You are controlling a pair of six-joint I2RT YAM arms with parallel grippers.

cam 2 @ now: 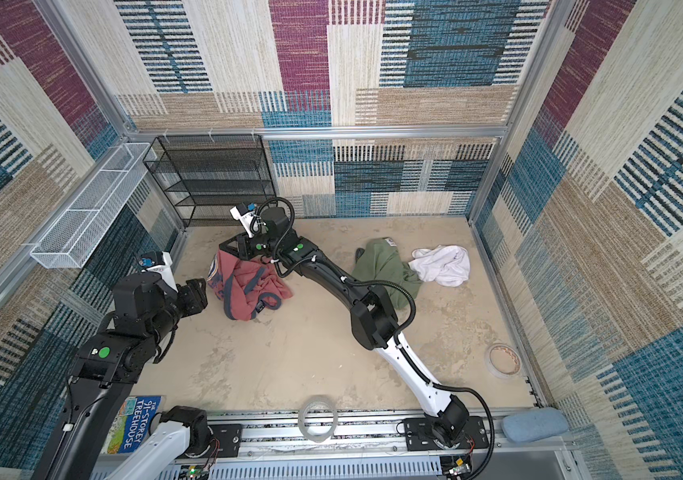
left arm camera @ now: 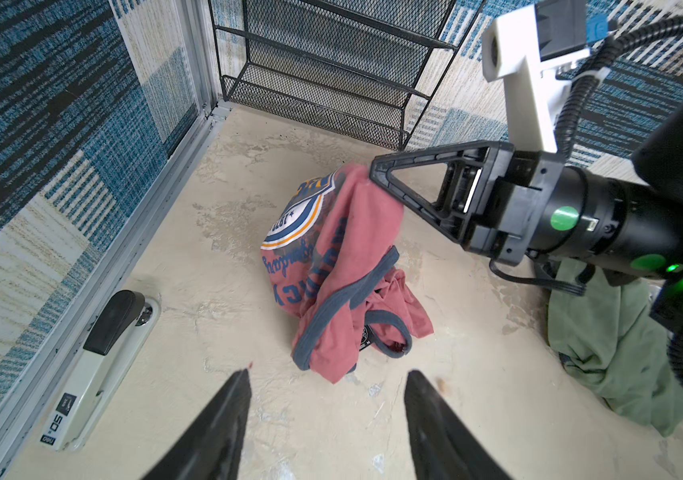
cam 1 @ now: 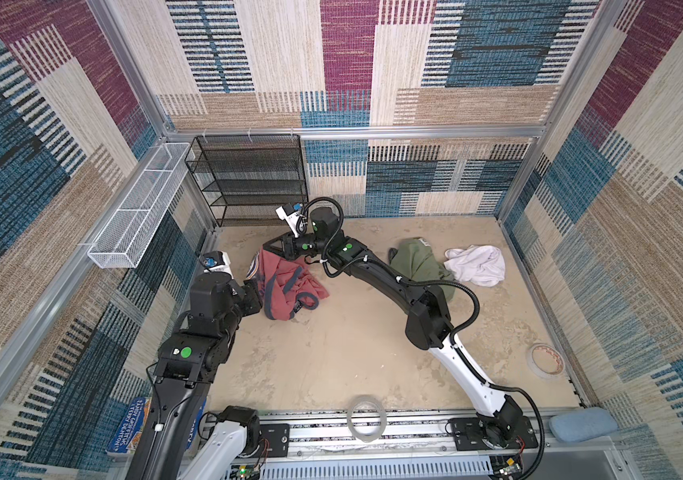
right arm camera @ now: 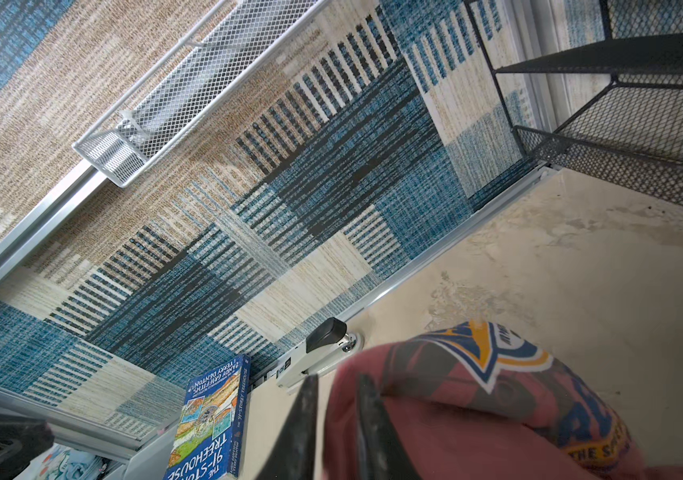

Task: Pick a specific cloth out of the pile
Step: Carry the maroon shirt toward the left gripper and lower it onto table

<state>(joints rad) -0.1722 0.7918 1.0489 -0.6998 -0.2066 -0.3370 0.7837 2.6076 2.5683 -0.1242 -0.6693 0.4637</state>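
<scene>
Left claw [left arm camera: 327,374] agape, raised; right claw [left arm camera: 375,172] far across the middle.

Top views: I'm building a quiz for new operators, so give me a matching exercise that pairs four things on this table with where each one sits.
Things:
1. salmon-red T-shirt
2. olive green garment
3. white garment
4. clear tape roll

Places:
A. at the front edge, between the arm bases
B. crumpled at the back right
C. touching the tip of the right gripper
D. partly hidden by the right arm

Pairs: 1-C, 2-D, 3-B, 4-A.
</scene>
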